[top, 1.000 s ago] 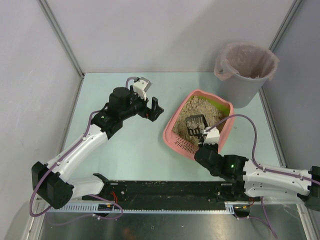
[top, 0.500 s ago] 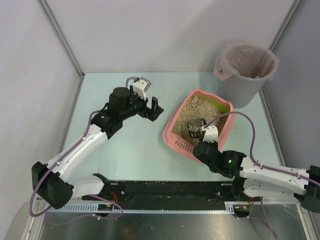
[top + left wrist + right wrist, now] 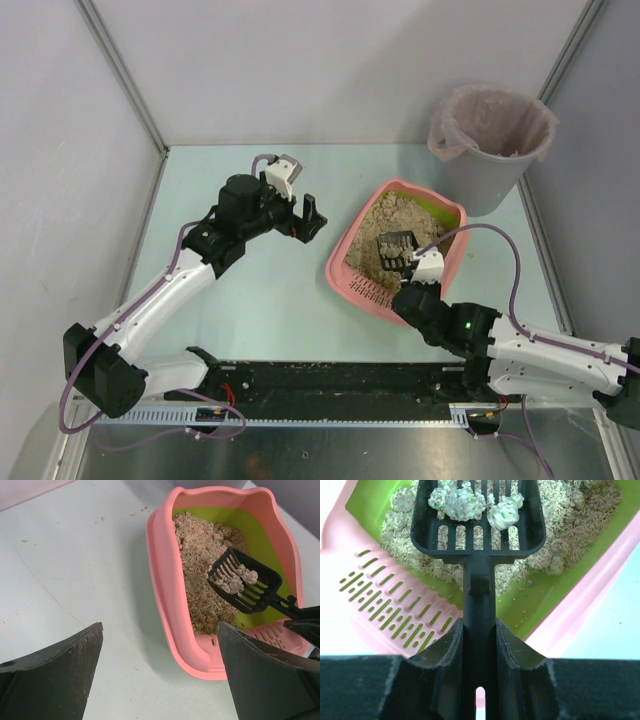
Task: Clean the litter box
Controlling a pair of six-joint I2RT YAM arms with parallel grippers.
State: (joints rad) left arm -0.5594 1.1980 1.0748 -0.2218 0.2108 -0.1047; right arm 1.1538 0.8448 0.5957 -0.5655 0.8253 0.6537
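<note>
Your right hand (image 3: 479, 642) is closed firmly on the handle of the black scoop (image 3: 479, 565), which carries some pale clumps (image 3: 460, 502) above the litter. The pink litter box (image 3: 159, 575) lies under it on the desk (image 3: 260, 290). Your left hand (image 3: 312, 218), spread wide with nothing in it, hangs near the box's left side.

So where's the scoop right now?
Top view, right of centre: the scoop, held by the right gripper, is over the litter box, loaded with clumps.

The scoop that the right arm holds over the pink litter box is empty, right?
Not empty. The scoop in the right gripper, over the litter box, carries a few pale clumps. The right wrist view shows them clearly.
</note>
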